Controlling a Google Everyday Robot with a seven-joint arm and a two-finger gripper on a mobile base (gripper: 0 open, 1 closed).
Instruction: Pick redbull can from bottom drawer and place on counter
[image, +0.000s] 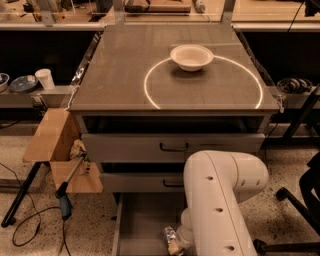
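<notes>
The redbull can (171, 237), small, shiny and crinkled silver, is low in the open bottom drawer (140, 225), a shallow grey tray pulled out at floor level. My white arm (220, 200) reaches down into that drawer from the right. My gripper (177, 246) is at the arm's low end, right at the can and mostly hidden by the arm. The counter (120, 75) is the flat grey-brown cabinet top with a bright white circle (150, 95) marked on it.
A white bowl (191, 57) sits on the counter at the circle's far edge. Two shut grey drawers with black handles (174, 147) are above the open one. Cardboard boxes (52, 140) and a tool with a cable (65, 200) are at the cabinet's left. A black chair base (300, 200) is at the right.
</notes>
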